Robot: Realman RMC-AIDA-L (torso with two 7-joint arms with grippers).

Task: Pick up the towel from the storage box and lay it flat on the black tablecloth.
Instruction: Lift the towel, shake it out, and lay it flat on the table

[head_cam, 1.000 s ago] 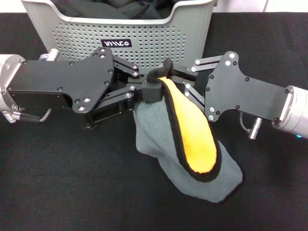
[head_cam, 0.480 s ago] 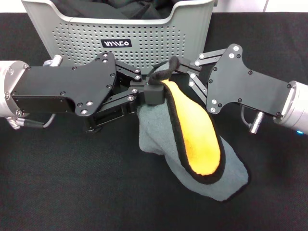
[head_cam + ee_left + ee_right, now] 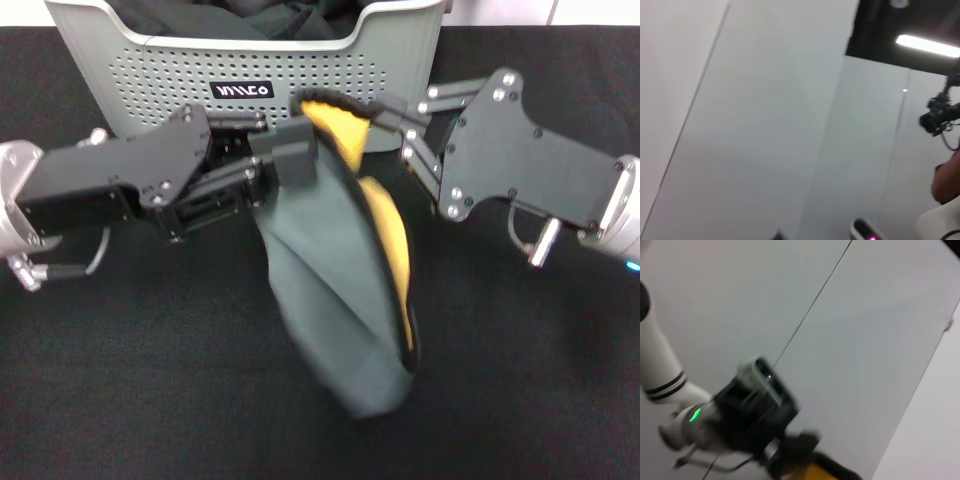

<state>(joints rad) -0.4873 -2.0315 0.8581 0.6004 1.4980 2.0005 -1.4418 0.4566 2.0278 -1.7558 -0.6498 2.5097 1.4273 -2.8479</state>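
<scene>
Change: the towel [image 3: 335, 290] has been turned since a second ago; its lower end then hung spread above the cloth and now hangs narrow, grey side outward, with less orange showing.
Left gripper [image 3: 290, 160]: it has moved toward the box front, jaws closed on the towel's upper edge.
Right gripper [image 3: 385, 112]: higher than before, jaws pinching the black-trimmed top edge just beside the left jaws.
Towel: hangs below both sets of jaws, folded lengthwise.
Storage box [image 3: 150, 60]: just behind the jaws, dark fabric inside.
Surface: the black tablecloth [image 3: 120, 380] lies beneath the jaws, spreading to both sides.
Room: both wrist views show pale wall panels [image 3: 765, 125]; a ceiling light [image 3: 927, 46] is in the left one.
</scene>
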